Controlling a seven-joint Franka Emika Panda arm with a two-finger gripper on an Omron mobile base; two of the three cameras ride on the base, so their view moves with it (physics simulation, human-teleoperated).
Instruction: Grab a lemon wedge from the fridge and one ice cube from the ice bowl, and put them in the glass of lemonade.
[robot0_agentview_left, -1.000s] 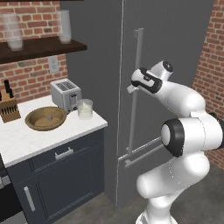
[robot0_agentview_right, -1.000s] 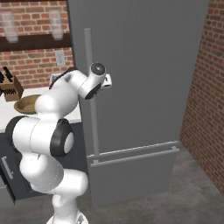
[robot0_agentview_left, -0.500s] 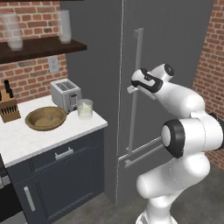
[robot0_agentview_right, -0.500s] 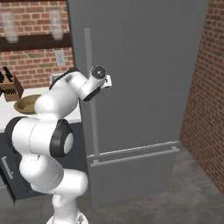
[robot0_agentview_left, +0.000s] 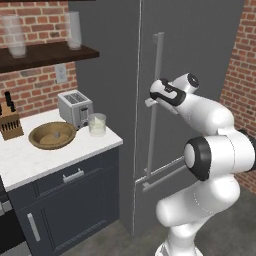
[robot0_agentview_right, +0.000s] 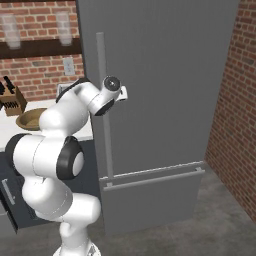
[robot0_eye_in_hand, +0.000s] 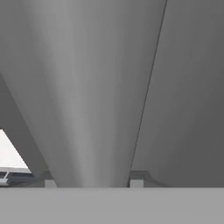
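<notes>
Gripper (robot0_agentview_left: 151, 101) — at the fridge's (robot0_agentview_left: 200, 45) vertical bar handle (robot0_agentview_left: 156, 75), door closed; you cannot tell whether the fingers are clamped on the bar. Step in hand, by my reading: opening the fridge. Next, you need a firm hold, then an outward pull. Farther left on the counter (robot0_agentview_left: 30, 160) — glass of lemonade (robot0_agentview_left: 97, 124), then ice bowl (robot0_agentview_left: 52, 135).

The end effector (robot0_agentview_left: 151, 102) has edged closer to the fridge (robot0_agentview_left: 200, 60) handle (robot0_agentview_left: 154, 100), now at the bar.

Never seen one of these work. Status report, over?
Gripper at the fridge handle, grip unclear. Fridge door shut. Glass of lemonade waiting beside ice bowl.
</notes>
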